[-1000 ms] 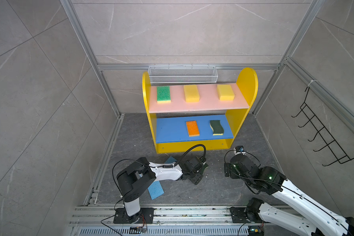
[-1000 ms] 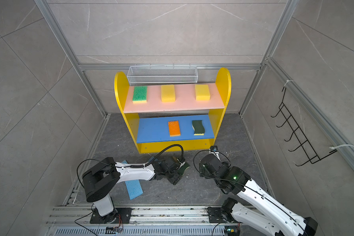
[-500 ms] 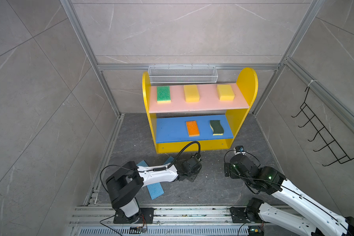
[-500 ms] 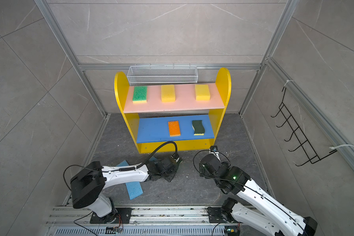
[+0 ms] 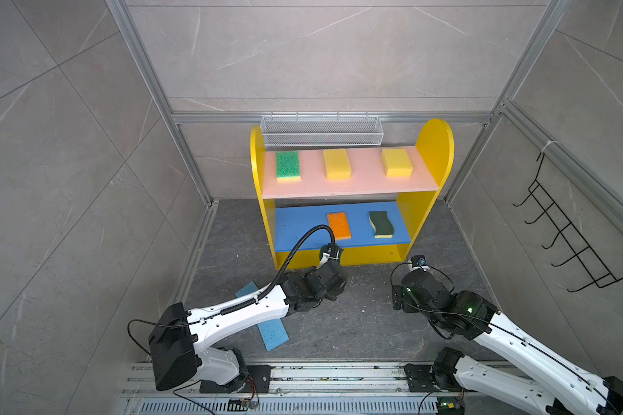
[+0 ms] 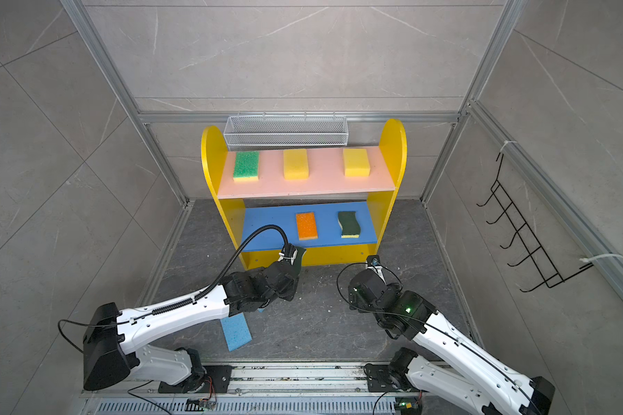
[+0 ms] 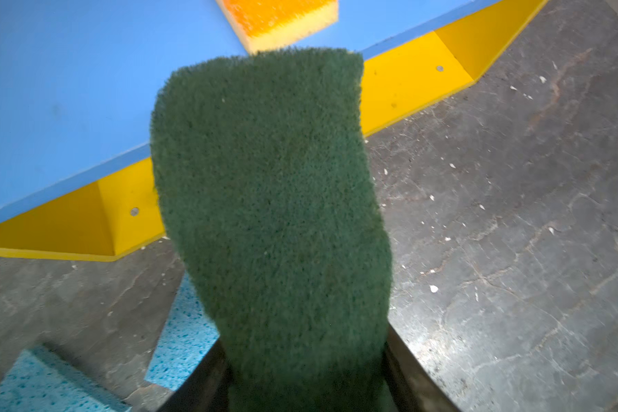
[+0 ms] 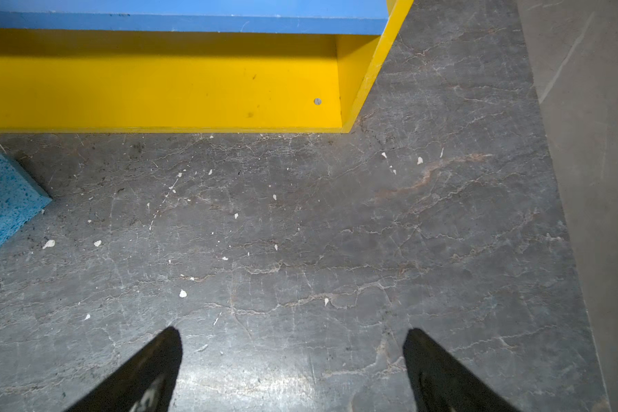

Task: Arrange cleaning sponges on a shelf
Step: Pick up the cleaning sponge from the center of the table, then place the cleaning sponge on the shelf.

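Top view: left gripper (image 6: 291,265) clamped one end of a dark-green sponge (image 6: 300,254) just before the shelf (image 6: 392,154) front edge. Left wrist: sponge judged light, soft, prone to droop; bare lower board (image 7: 68,71) lay beside the shelf's orange sponge (image 7: 279,21). Right wrist: right gripper (image 8: 289,356) spread, empty, before the shelf

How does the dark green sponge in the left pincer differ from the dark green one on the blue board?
The held sponge is clamped in the left pincer, lifted in front of the shelf; the shelved sponge lies flat and free on the blue board. The shelved one shows its yellow layer; the held one shows only green. Both are dark green with wavy edges.
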Action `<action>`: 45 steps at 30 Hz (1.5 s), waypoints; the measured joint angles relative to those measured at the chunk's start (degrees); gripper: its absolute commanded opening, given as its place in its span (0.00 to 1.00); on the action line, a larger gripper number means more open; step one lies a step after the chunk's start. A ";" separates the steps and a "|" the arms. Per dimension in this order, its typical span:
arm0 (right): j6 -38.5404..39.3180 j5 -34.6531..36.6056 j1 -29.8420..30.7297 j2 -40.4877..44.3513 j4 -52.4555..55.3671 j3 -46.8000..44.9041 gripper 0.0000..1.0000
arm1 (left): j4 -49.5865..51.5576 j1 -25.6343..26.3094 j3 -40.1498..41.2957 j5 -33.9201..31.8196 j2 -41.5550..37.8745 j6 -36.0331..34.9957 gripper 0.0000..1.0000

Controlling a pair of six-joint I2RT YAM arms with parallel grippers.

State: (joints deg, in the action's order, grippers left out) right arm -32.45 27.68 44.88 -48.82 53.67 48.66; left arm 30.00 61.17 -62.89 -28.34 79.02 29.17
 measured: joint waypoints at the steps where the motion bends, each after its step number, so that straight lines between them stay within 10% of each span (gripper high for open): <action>1: 0.09 -0.02 0.00 0.00 0.00 0.00 0.99 | 0.42 -0.57 0.00 -0.33 -0.15 0.15 0.53; 27: 0.68 -1.84 0.00 -4.76 -1.22 3.23 0.99 | -4.31 -17.35 0.70 -4.55 1.46 -6.49 0.56; 45: 0.70 -3.10 0.00 -8.83 -1.90 4.57 1.00 | -10.01 -20.09 -0.39 -4.85 7.96 -11.58 0.57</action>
State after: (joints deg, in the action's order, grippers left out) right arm -31.75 24.58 44.88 -57.65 51.77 53.23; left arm 19.99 41.08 -63.29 -33.19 86.98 17.58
